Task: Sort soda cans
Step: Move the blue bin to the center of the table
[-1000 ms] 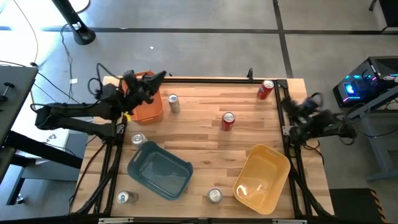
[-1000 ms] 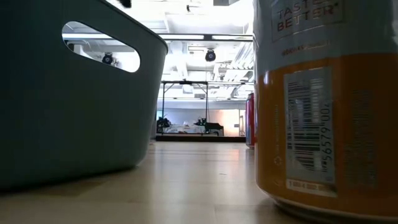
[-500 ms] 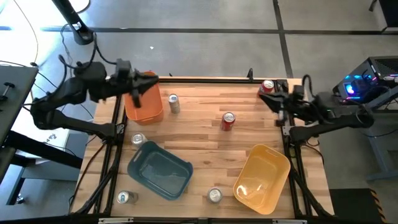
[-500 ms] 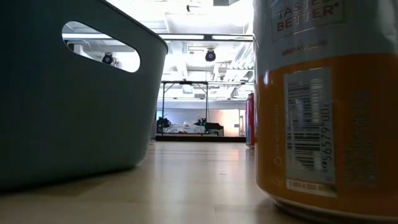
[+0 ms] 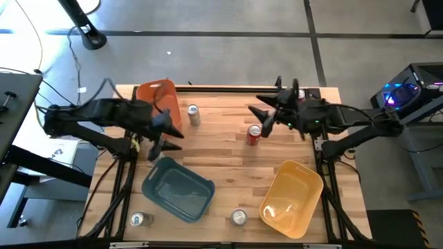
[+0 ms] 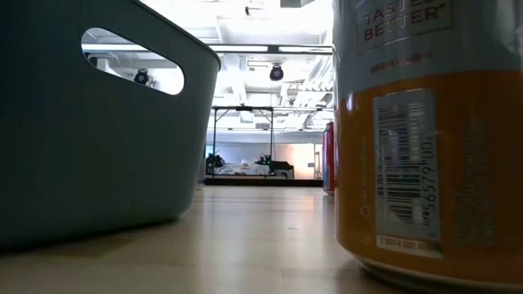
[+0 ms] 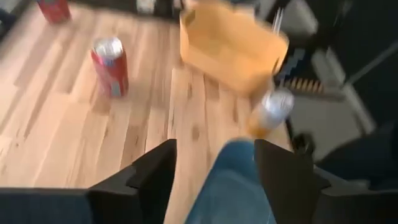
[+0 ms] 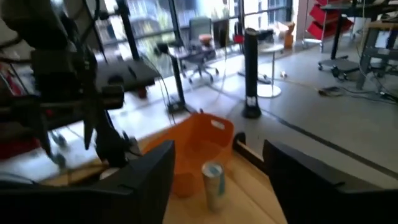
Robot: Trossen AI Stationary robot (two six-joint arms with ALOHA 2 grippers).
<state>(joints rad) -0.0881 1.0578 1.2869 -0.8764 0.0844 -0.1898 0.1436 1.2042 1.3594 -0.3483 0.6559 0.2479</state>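
Observation:
In the high view my left gripper (image 5: pixel 165 138) hangs open over the table's left part, between the orange bin (image 5: pixel 159 104) and the blue-grey bin (image 5: pixel 178 190). My right gripper (image 5: pixel 261 116) hangs open just beyond an upright red can (image 5: pixel 254 134) at the table's middle. Neither has anything between its fingers. A silver can (image 5: pixel 194 115) stands beside the orange bin. Two more silver cans (image 5: pixel 142 219) (image 5: pixel 239 217) stand near the front edge. The left wrist view shows the red can (image 7: pixel 111 65); the right wrist view shows the silver can (image 8: pixel 212 177).
A yellow bin (image 5: pixel 291 197) lies at the near right. In the low view the blue-grey bin's wall (image 6: pixel 90 122) fills the left and a can with an orange lower body (image 6: pixel 425 139) the right. Bare wood lies between the middle cans and the bins.
My left gripper has swung from over the orange bin toward the near edge, coming down beside the blue-grey bin, and has opened. My right gripper has come in from the table's right edge toward the left, to the red can at the middle, and has opened. No can has moved.

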